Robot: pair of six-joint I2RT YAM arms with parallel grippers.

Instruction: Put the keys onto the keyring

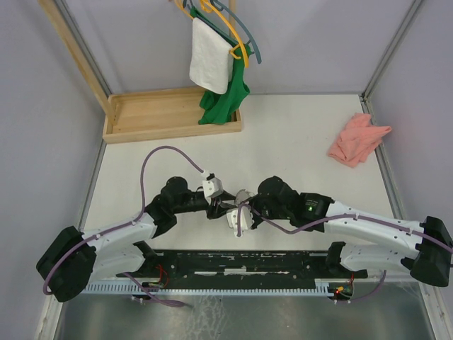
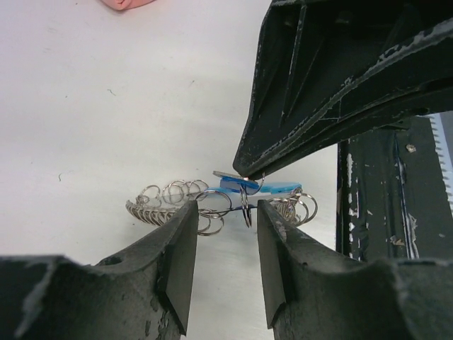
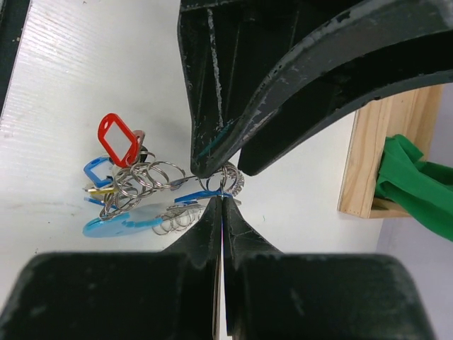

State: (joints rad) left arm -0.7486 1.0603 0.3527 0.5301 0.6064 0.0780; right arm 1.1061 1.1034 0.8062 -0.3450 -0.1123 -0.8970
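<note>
Key bunch point(image 3: 134, 188) is at mid-table near the arm bases, between both sets of tips. I can't tell whether all of it rests on the surface.

Right wrist view shows the red-tagged key point(image 3: 118, 138) upright at the far side of the bunch, the tangled steel keyrings point(image 3: 152, 173) and a flat light-blue fob point(image 3: 117, 223) lying low. Right gripper point(image 3: 221, 202) fingers are pressed together, nipping the blue-headed key point(image 2: 237, 185).

Left wrist view misses the red tag but shows that pinch side-on. Left gripper point(image 2: 225, 212) fingers are spread and straddle one ring, with a gap on both sides.

The top view hides part of the bunch behind the wrists.

Surface is a white table point(image 1: 297, 134) with grey walls around it. A wooden tray point(image 1: 173, 131) sits at the back left. A white towel point(image 1: 210, 60) and green garment point(image 1: 225, 99) hang on hangers point(image 1: 237, 32) above it. A pink cloth point(image 1: 357, 139) lies far right.
</note>
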